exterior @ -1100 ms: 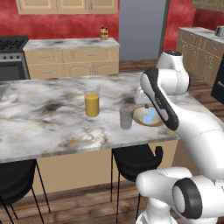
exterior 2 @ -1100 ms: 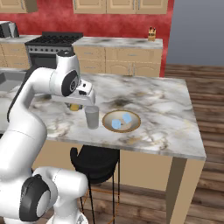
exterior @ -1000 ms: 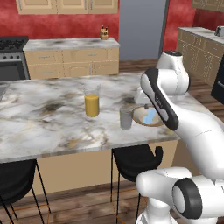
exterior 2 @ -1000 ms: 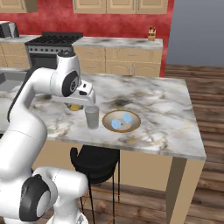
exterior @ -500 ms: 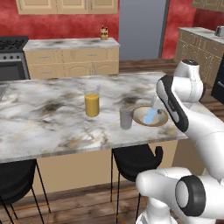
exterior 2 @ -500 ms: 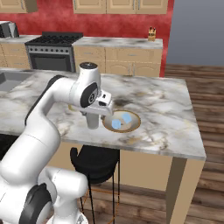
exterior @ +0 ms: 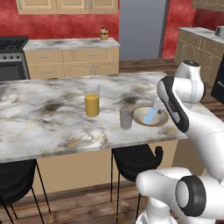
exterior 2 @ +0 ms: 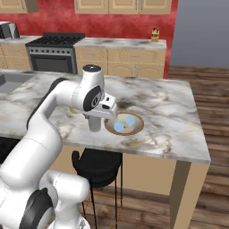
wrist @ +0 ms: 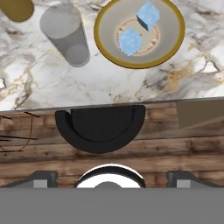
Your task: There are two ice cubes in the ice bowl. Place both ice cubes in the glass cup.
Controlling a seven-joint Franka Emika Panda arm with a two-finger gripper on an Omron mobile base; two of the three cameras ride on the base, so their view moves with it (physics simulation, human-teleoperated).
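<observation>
The tan ice bowl [wrist: 106,26] sits on the marble counter near its front edge, with both pale-blue ice cubes [wrist: 130,42] [wrist: 148,15] lying inside it. The grey glass cup [wrist: 65,35] stands upright just beside the bowl and looks empty. My gripper [wrist: 112,178] is open, hanging well above the counter's front edge, nearer to me than the bowl and cup, with nothing between its fingers. From the base, the bowl [exterior 2: 139,121] holds the cubes [exterior 2: 119,127] to the right of the cup [exterior 2: 95,125]. The bowl [exterior: 139,123] and cup [exterior: 126,118] show partly behind my arm.
A taller glass of orange juice [exterior: 92,101] stands on the counter [exterior: 52,122] left of the cup. A black stool [wrist: 100,127] stands under the counter edge below my hand. A stove [exterior 2: 53,56] and cabinets line the back wall.
My arm has swung to the right, from over the cup and juice glass toward the bowl. The bowl, cubes and cup have stayed in place.
</observation>
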